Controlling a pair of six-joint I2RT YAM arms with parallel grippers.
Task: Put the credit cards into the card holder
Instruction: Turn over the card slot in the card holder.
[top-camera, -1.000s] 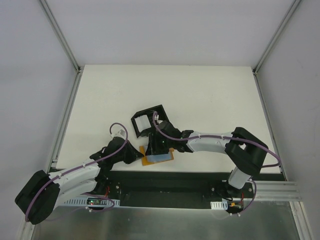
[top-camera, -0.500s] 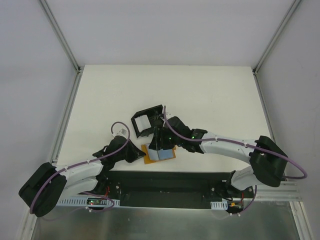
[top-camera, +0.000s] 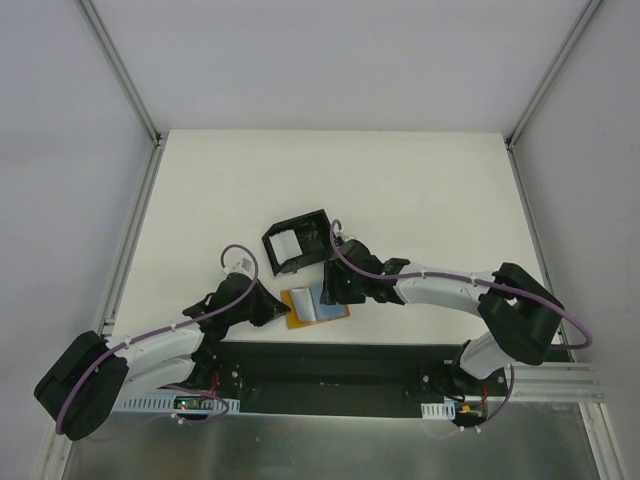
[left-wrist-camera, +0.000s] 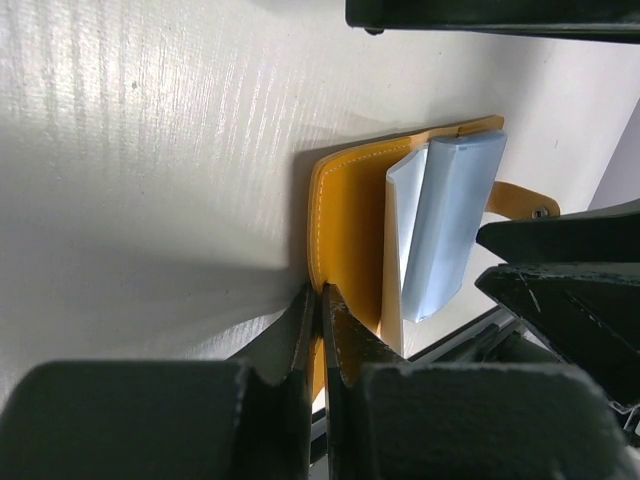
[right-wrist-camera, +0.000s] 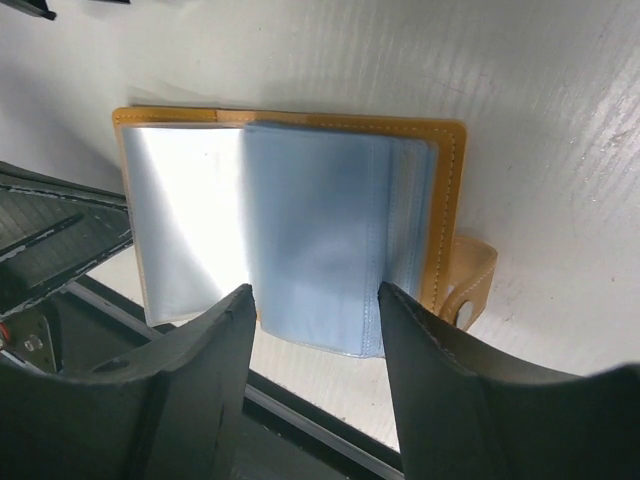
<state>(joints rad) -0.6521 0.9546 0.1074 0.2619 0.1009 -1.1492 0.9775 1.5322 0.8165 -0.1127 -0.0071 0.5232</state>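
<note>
White cards in sight

Left pincer (left-wrist-camera: 318, 300) is shut on the wallet's (left-wrist-camera: 350, 230) edge. Right pincer (right-wrist-camera: 315, 292) hangs open over its clear sleeves (right-wrist-camera: 310, 230), holding nothing. Cards may hide there; likely thin, stiff, slippery, so pinch an edge. Black box (top-camera: 297, 242) just behind the wallet shows white cards.

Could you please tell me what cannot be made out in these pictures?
Right wrist view: whether credit cards sit in the wallet's plastic sleeves; glare and cloudy plastic hide it.
Top view: the card holder's inside, too small and dark.
Left wrist view: the wallet's near edge, covered by the shut left pincer.
</note>
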